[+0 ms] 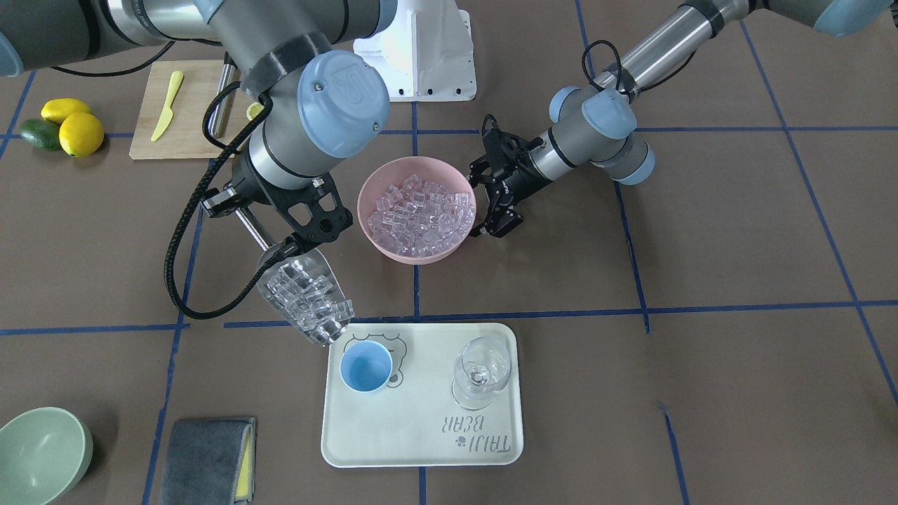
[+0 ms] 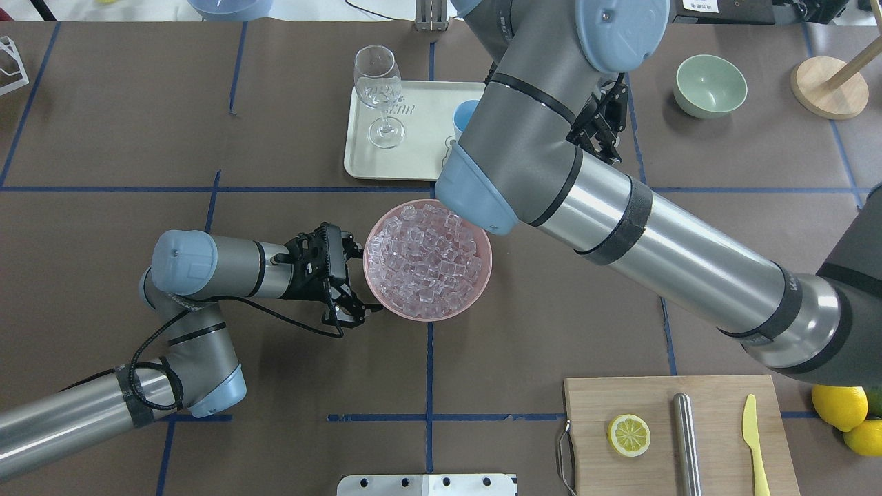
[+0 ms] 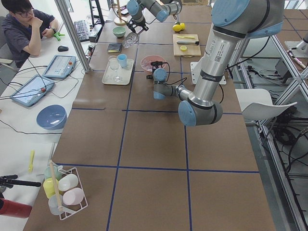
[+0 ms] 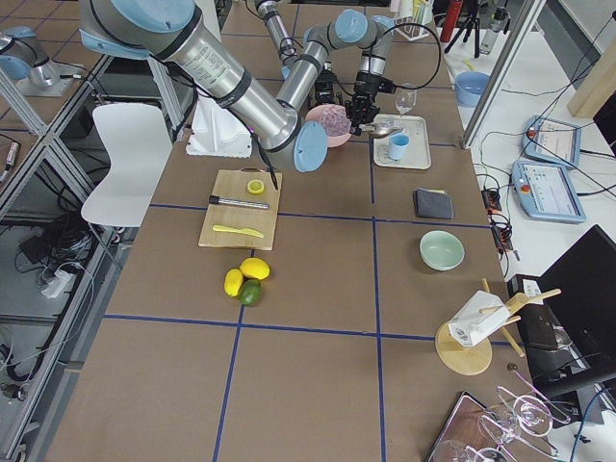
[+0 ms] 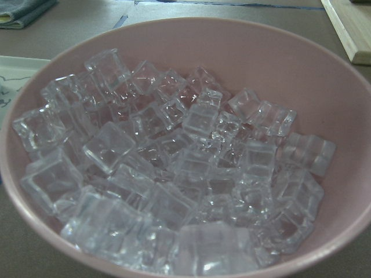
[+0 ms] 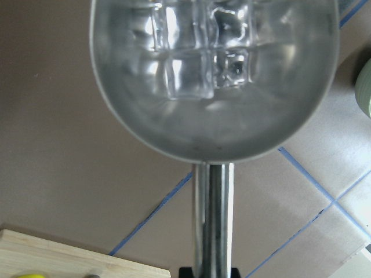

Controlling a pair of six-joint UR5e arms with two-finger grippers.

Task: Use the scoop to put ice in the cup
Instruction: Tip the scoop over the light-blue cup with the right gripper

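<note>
My right gripper [image 1: 284, 247] is shut on the rod handle of the steel scoop [image 1: 305, 294]. The scoop is tilted down and holds several clear ice cubes [image 6: 203, 63]. Its lip hangs over the tray's corner, just beside the light-blue cup [image 1: 365, 366], which looks empty. The cup stands on the cream tray [image 1: 421, 435]. More ice [image 1: 421, 210] fills the pink bowl [image 1: 372, 224]. My left gripper [image 1: 485, 207] is open, its jaws spread beside the bowl's rim. The left wrist view shows the ice [image 5: 174, 174] in the bowl close up.
A clear stemmed glass [image 1: 480, 372] stands on the tray next to the cup. A cutting board [image 1: 182, 133] with a yellow knife [image 1: 167, 105] and a steel cylinder [image 1: 223, 98] lies behind my right arm. Lemons [image 1: 74, 130], a green bowl [image 1: 38, 452] and a grey cloth [image 1: 207, 459] lie nearby.
</note>
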